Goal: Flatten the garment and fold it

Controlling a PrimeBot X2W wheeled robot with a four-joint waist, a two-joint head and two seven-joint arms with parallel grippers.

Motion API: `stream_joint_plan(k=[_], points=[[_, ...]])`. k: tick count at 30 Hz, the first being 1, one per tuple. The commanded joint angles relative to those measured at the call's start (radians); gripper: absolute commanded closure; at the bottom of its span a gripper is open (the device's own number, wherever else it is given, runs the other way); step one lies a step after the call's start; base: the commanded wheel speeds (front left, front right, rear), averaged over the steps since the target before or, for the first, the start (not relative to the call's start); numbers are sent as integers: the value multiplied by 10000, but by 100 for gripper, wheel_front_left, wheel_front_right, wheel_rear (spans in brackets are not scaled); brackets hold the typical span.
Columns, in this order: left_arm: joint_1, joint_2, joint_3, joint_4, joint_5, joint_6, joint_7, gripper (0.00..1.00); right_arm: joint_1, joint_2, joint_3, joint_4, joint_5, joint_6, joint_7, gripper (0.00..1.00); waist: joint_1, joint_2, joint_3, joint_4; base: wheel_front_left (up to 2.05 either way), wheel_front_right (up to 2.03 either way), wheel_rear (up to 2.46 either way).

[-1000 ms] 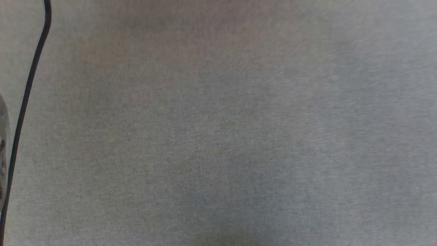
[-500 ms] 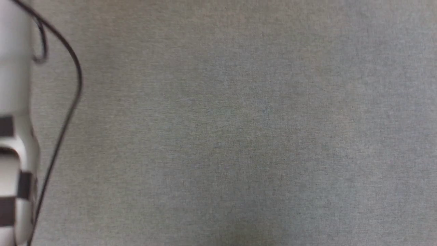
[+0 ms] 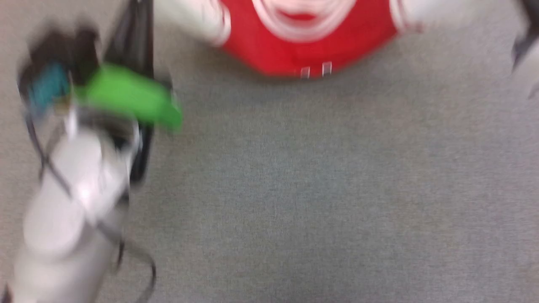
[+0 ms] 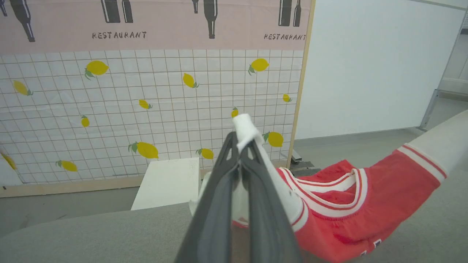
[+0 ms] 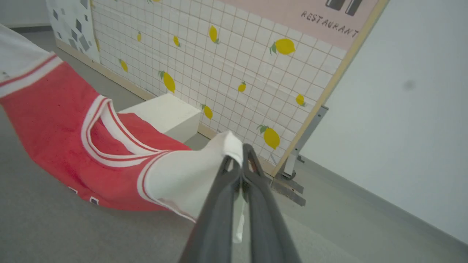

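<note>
The left fingers (image 4: 237,157) are clenched on the shirt's (image 4: 365,208) white sleeve, and a tuft of white cloth sticks up past their tips. The right fingers (image 5: 234,176) are clenched the same way on the other white sleeve, with a corner of it poking out above them. The shirt (image 5: 55,128) hangs stretched between the two arms, collar opening facing up, and its red middle sags down to the grey counter (image 5: 73,233). Whether that low fold rests on the counter or hangs just above it is hard to tell.

In the blurred head view the shirt (image 3: 307,42) sits at the top centre, over the far part of the counter (image 3: 316,189). The pale left forearm (image 3: 71,202), with a green part above it, shows at the left.

Beyond the counter a white box (image 4: 168,182) stands on the floor against a tiled panel (image 4: 146,109) printed with lemons and the word RESTAURANT.
</note>
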Motion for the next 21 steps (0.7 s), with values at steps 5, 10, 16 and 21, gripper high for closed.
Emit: stream_joint_plan(k=[5,10,16,21], points=[[2969,482,187,-1610,-88,904,-140,100,2966,535,-1297,-1240,-442,-17,68,100,1,0,-1351,-409,0,0,0],[5266,808,120,-2256,-48,1442,-231,100,5468,1254,-2110,-2472,-986,-17,364,100,1,0,-1934,-645,0,0,0],[7251,910,-507,-2162,61,1578,-435,100,8448,2485,-3046,-3441,-1192,-17,805,100,1,0,-2345,-697,0,0,0],[8167,1235,-1148,-1922,160,1362,-82,100,10390,2953,-3543,-3493,-1580,-17,906,100,1,0,-2510,-667,0,0,0]])
